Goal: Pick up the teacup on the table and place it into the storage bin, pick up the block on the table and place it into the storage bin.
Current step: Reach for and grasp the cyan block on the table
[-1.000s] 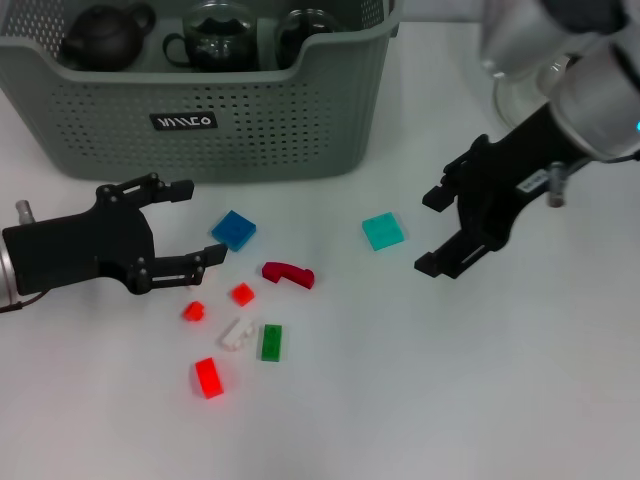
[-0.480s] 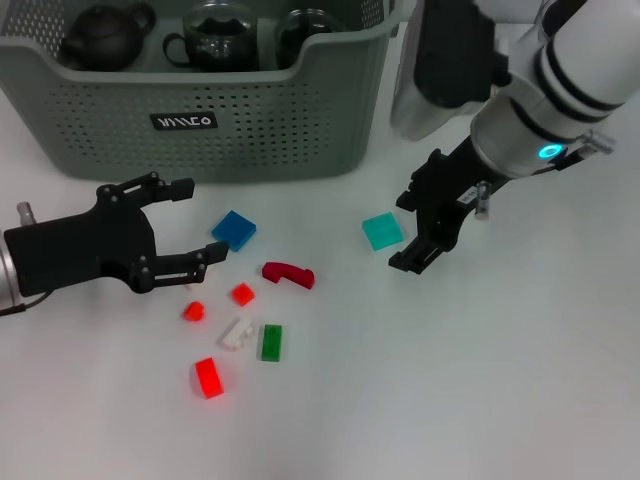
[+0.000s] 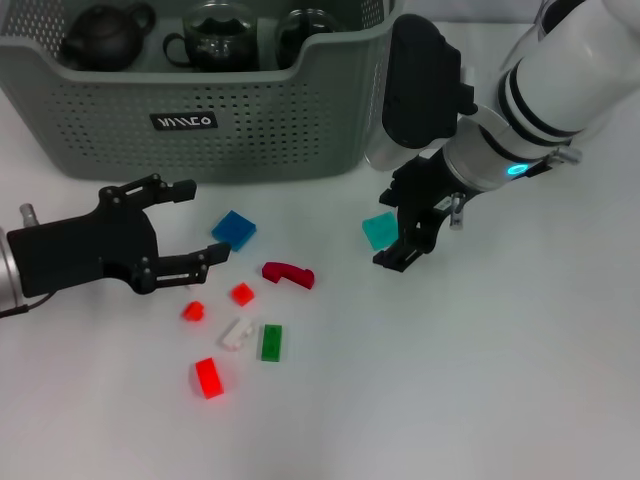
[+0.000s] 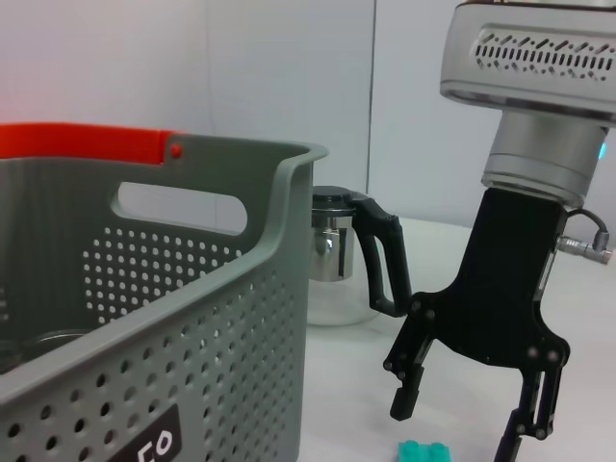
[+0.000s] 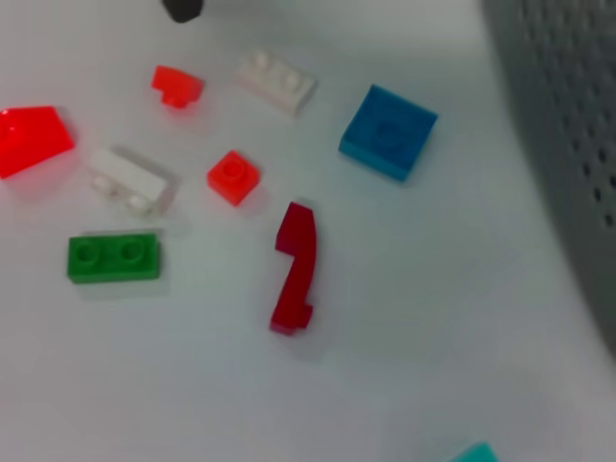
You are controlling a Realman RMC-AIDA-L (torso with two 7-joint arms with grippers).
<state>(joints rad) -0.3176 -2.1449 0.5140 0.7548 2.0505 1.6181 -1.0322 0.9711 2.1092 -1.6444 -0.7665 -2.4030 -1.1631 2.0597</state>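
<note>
Held above the white worktop (image 3: pixel 480 380), the left claw (image 3: pixel 190 225) was with its fingers spread, gripping nothing, just beside a blue block (image 3: pixel 234 229). Behind it stood the storage bin (image 3: pixel 260 130), with a dark teapot (image 3: pixel 105 35) and glass teacups (image 3: pixel 215 38) inside. Scattered nearby were a dark red curved piece (image 3: pixel 288 273), small red bricks (image 3: pixel 241 294), a white piece (image 3: pixel 236 332) and a green brick (image 3: pixel 271 342). Further right, the right claw (image 3: pixel 400 225) hung fingers apart around a teal block (image 3: pixel 378 230), not yet pinching it. Only the left wrist view showed a glass pitcher (image 4: pixel 342 255) standing beyond the bin; only the right wrist view showed a second white brick (image 5: pixel 277 81).
</note>
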